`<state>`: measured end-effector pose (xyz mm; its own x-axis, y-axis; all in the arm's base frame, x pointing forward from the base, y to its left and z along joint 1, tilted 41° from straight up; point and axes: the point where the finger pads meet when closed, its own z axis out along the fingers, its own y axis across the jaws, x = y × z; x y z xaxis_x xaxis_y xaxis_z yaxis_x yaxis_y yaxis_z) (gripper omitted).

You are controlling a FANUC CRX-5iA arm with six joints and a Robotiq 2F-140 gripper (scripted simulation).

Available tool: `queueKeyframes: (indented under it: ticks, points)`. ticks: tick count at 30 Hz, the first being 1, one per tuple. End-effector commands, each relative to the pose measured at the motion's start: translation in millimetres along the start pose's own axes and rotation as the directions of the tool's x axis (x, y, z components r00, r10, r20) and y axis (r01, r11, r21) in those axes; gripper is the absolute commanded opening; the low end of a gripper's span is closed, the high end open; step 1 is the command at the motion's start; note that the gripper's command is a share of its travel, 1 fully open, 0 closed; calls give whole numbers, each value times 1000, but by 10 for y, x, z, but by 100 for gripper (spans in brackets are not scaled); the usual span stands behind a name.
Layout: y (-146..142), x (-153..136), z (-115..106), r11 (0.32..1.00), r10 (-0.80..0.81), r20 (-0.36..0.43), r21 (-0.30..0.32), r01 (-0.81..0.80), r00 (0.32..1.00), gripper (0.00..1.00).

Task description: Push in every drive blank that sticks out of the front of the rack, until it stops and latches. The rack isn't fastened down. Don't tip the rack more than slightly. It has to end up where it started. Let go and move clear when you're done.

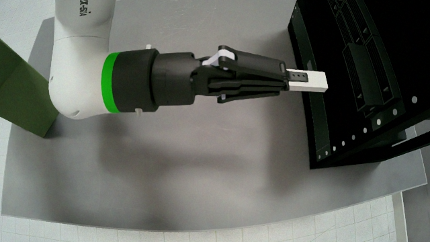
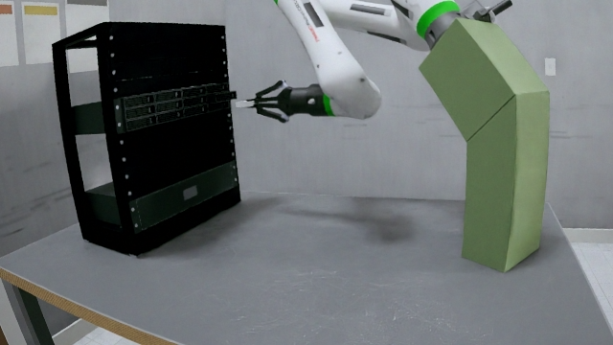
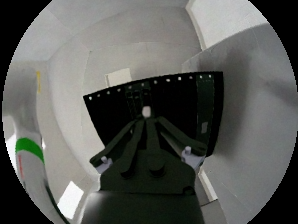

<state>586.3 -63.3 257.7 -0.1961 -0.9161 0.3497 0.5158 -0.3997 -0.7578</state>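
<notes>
The black rack (image 1: 317, 128) (image 2: 177, 149) (image 3: 172, 100) stands upright on the table. One dark drive blank (image 1: 363, 78) (image 2: 231, 95) sticks out of its front, at the end of the drive bay nearest the back wall in the exterior view. The other drive blanks (image 2: 152, 108) look about level with each other there. My gripper (image 1: 314, 81) (image 2: 245, 103) (image 3: 147, 111) is shut on a white block, its fingertips holding it and pointing at the rack. In the top view a gap shows between the tips and the protruding blank. In the wrist view the fingers hide part of the drive bay.
A dark panel (image 2: 190, 193) with a light label sits low in the rack. The green angled pedestal (image 1: 25, 91) (image 2: 490, 192) stands on the grey table (image 1: 201, 188) (image 2: 335, 287), at the far side from the rack. A wall is behind in the exterior view.
</notes>
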Motion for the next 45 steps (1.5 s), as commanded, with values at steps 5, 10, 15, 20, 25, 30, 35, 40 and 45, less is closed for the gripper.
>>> queueKeyframes:
  ticks: [5, 10, 15, 20, 25, 30, 35, 40, 45]
  points:
    - [-28, 0, -30, 1000, 0, -1, 2, 0, 1000, 10]
    - [-268, 0, -38, 1000, 0, -1, 2, 0, 1000, 10]
    - [-288, 0, 0, 1000, 1, -1, 2, -1, 1000, 10]
    - [-289, 0, 153, 1000, 1, -1, 2, -1, 1000, 10]
    - [-289, 0, 351, 1000, 1, -1, 2, -1, 1000, 10]
    - [-289, 0, 354, 1000, 1, -1, 2, -1, 1000, 10]
    - [-289, 0, 354, 1000, 1, -1, 2, -1, 1000, 10]
    - [-289, 0, 354, 1000, 1, -1, 2, -1, 1000, 10]
    - [-289, 0, 354, 1000, 1, -1, 2, -1, 1000, 10]
